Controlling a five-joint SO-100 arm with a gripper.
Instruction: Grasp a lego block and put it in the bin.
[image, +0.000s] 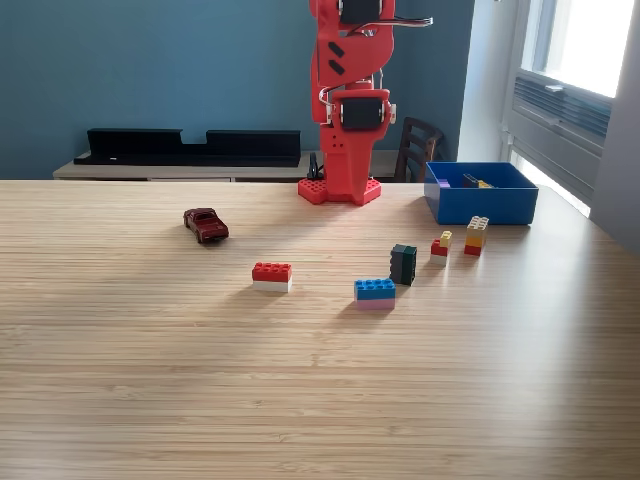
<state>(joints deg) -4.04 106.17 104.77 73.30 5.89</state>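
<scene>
The pincer can't be made out; the red arm (350, 100) is folded upright at the far edge of the table, w/ its upper part cut off by the top of the frame, and it cannot be told whether the pincer is spread or pressed together. Nothing is seen to be held.

The bin (481, 205), a low blue open box, is set on the wooden table (300, 400) at the exterior view's right, just beside the arm's base, presumably so a short swing reaches it. A few small pieces are already seen inside it; what they are is unclear.

Lego blocks are scattered in front of the arm, apart from each other: a red-on-white block (272, 276) centre-left, a blue-on-pink block (375, 292) nearer the middle, a dark green block (403, 263) standing upright just behind it, then a small red/yellow piece (441, 244) and a taller yellow/orange/red stack (475, 236) nearest the bin. A red toy car (206, 224) is parked further to the exterior view's left, approx. level w/ the stack.

Judged from this layout, no grasp is begun yet; the stack near the bin looks the shortest carry.
</scene>
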